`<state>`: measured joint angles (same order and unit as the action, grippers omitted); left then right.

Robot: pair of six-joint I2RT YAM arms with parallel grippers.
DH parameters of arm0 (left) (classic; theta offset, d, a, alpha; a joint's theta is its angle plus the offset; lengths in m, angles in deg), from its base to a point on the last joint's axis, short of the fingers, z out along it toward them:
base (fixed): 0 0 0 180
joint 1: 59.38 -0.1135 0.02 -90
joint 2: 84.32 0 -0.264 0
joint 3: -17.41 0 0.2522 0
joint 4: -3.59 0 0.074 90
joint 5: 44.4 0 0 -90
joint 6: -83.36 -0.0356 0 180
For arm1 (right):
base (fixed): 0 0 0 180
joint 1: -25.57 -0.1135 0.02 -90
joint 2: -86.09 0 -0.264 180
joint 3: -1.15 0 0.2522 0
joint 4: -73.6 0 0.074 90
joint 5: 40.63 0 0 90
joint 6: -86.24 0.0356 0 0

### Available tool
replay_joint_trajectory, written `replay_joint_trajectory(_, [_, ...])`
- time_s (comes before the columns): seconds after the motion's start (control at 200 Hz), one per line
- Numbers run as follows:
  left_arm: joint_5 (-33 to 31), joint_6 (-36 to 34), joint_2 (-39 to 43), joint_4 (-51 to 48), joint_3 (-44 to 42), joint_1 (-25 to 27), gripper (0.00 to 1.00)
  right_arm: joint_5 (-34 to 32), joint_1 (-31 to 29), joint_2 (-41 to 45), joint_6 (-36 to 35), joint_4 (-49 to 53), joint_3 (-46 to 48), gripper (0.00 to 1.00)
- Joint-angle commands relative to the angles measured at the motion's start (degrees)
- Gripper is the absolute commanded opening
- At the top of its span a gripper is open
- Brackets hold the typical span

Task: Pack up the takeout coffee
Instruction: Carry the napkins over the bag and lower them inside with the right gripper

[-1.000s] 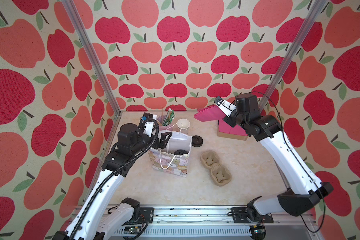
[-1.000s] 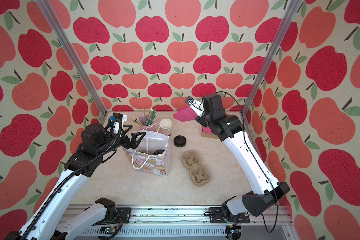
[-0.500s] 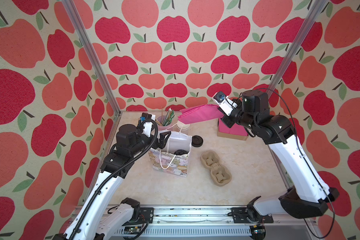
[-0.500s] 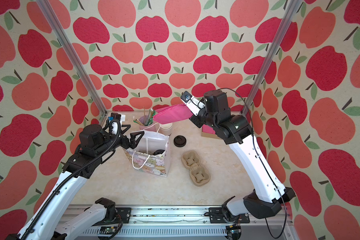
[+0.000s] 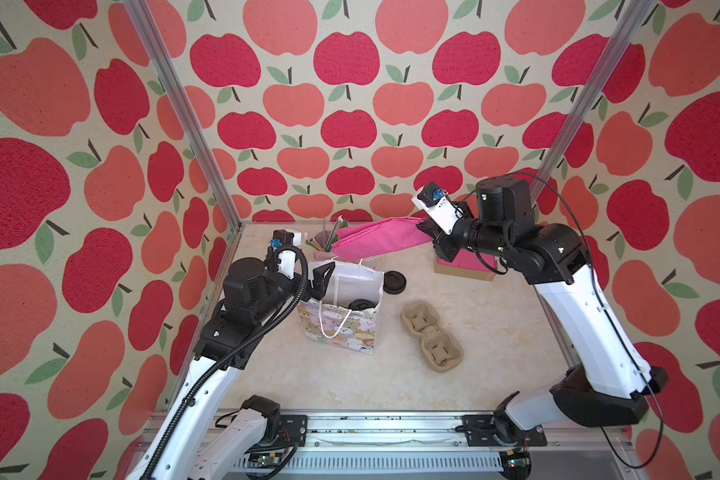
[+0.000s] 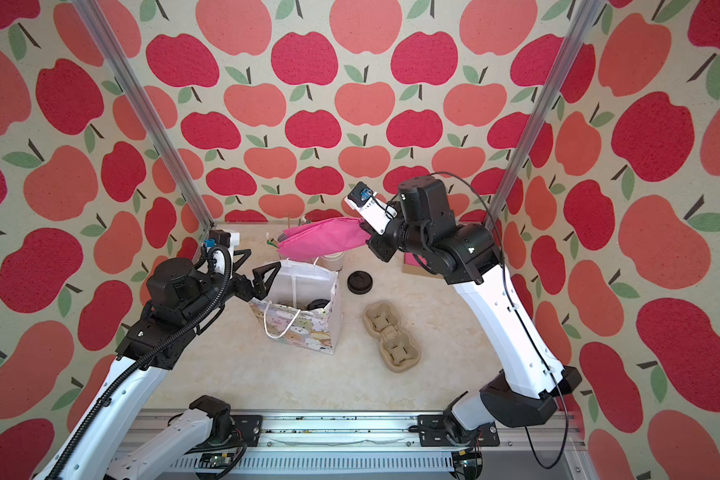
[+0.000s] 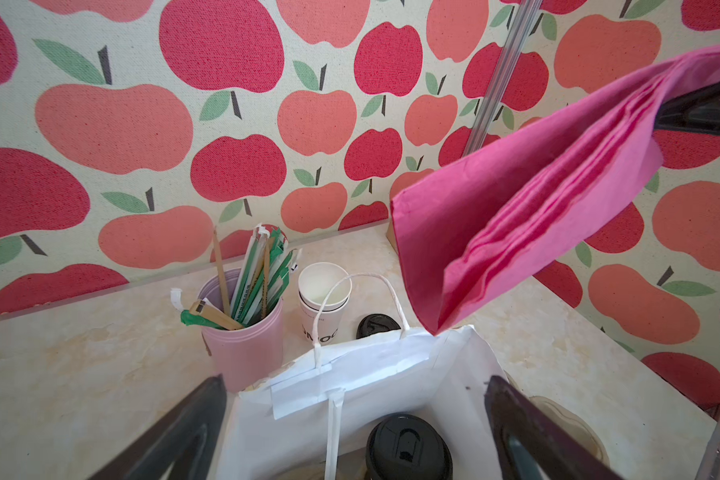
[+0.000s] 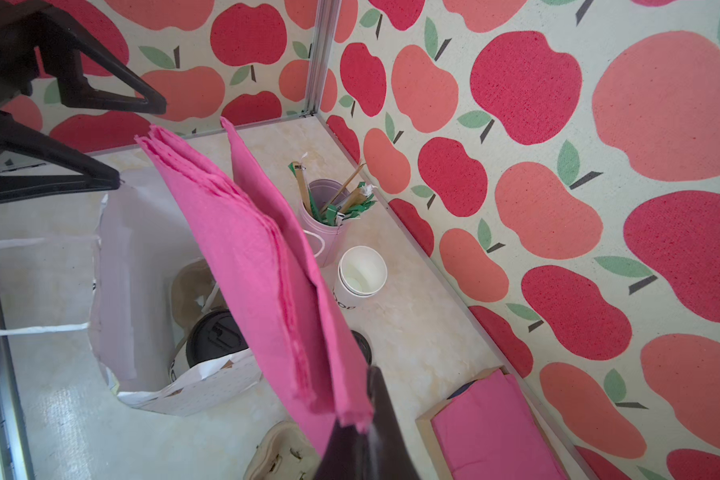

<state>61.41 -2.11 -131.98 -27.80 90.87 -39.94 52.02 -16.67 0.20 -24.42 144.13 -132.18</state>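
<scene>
— Where's the takeout coffee [image 7: 408, 451]?
— Upright inside the paper bag [image 5: 350, 282], black lid on. The bag stands left of the table's [image 5: 350, 386] centre, about midway front to back.
— And the grippers?
— The left gripper [image 6: 255, 265] has its jaws wide apart at the bag's rim. The right gripper [image 5: 427, 227] is clamped on a wad of pink napkins [image 5: 375, 243], in the air above the bag's far side.

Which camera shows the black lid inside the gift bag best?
The left wrist view: the black lid is close and unobstructed, though cropped. In the right wrist view pink napkins cover part; both top views show only a small sliver.
</scene>
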Motion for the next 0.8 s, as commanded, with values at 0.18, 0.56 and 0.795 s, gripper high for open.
replay_joint_trajectory(0.18, [-3.78, -0.54, 3.56, 4.39, -2.27, 0.33, 0.99, 2.18, -2.99, -4.71, 1.23, 6.95, -3.28, 0.0])
replay_joint_trajectory(0.56, [-4.83, -0.49, 4.5, 4.71, -3.2, 0.25, 0.99, -0.32, -6.62, -11.86, -0.52, 13.57, -6.91, 0.0])
replay_joint_trajectory(0.795, [-5.63, -0.49, 5.03, 4.88, -3.72, 0.22, 0.99, -2.95, -8.09, -17.88, -0.67, 18.73, -11.9, 0.0])
